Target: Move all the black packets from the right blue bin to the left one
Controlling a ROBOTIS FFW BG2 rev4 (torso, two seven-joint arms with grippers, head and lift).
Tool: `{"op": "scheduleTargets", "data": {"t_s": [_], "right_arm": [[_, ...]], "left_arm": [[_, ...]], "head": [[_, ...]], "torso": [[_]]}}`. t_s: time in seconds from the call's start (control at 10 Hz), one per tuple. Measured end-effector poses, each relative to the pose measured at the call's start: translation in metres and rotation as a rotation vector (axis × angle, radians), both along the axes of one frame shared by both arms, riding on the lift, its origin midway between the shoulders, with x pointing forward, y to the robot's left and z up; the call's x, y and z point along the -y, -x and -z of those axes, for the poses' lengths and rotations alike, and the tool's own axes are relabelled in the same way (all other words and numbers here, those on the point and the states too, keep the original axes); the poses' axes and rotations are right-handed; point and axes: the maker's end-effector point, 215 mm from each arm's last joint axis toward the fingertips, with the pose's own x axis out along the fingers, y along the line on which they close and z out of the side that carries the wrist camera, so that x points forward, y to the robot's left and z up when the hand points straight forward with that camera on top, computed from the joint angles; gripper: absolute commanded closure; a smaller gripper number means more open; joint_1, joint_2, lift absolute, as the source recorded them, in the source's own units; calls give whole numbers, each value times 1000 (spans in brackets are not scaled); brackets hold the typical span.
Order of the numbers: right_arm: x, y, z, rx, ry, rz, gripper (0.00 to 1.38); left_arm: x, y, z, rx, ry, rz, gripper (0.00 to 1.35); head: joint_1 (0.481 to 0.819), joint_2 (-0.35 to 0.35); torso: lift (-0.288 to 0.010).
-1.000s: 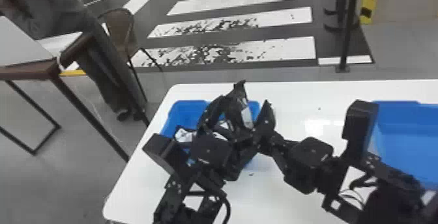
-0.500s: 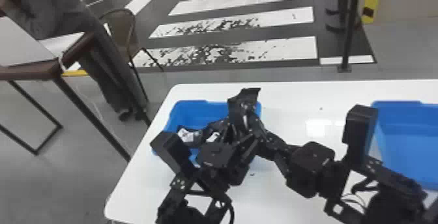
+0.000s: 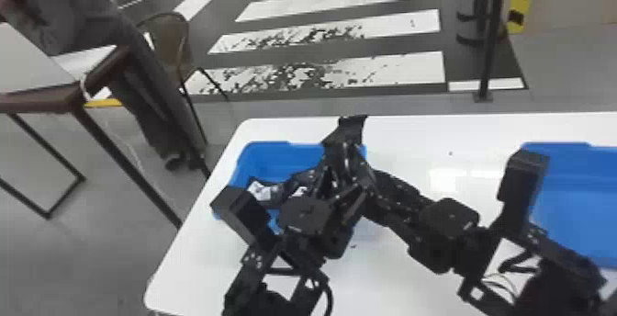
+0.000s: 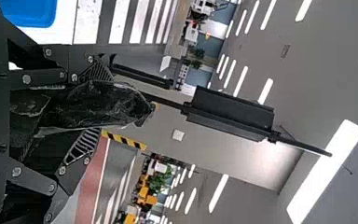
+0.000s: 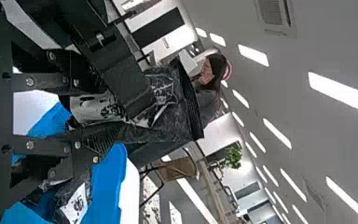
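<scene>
Surface edges: the white surface (image 3: 404, 140) runs a narrow margin left of the left bin (image 3: 266, 147) and another beyond its far rim.
Open room: bare surface between the left bin and right bin (image 3: 569, 200), crossed nearer by the right arm.
Left hand (image 3: 342, 159): over the left bin's right side, closed on the raised packet (image 3: 352, 129).
Right hand (image 3: 385, 191): meets it from the right; I cannot tell whether it grips.
Change: the left fingers, spread a second ago, have drawn together; the bin packet (image 3: 264, 191) stays put.
Count: two bins, two hands, one raised packet, at least one in the left bin.
</scene>
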Motion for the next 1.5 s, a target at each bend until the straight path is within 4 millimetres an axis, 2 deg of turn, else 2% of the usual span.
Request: {"op": "scheduleTargets", "data": {"t_s": [0.1, 0.2, 0.3, 0.5, 0.6, 0.9, 1.2, 1.5], "right_arm": [[13, -7, 4, -13, -9, 38, 111], [30, -11, -1, 3, -17, 66, 128], [44, -13, -9, 15, -20, 108, 128], [70, -21, -13, 17, -27, 168, 128], [77, -23, -13, 17, -28, 184, 127], [87, -27, -15, 25, -27, 208, 128], [89, -28, -16, 26, -29, 213, 130], [91, -29, -20, 32, -37, 220, 131]], "left_arm": [[-7, -7, 2, 17, 3, -17, 1208], [-26, -18, 24, -2, -17, -77, 1208], [-34, -29, 29, 23, -53, -95, 1208], [-60, -57, 47, 40, -156, -170, 1208], [-64, -64, 47, 54, -177, -183, 1208], [-70, -71, 39, 81, -210, -218, 1208], [-89, -73, 33, 99, -227, -258, 1208], [-99, -79, 36, 105, -264, -305, 1193]], "head": [[695, 318], [695, 301], [695, 311], [695, 291], [695, 283], [695, 273], [695, 289], [695, 297]], "torso": [[-140], [-140], [-140], [-140], [-140], [-140], [-140], [-140]]}}
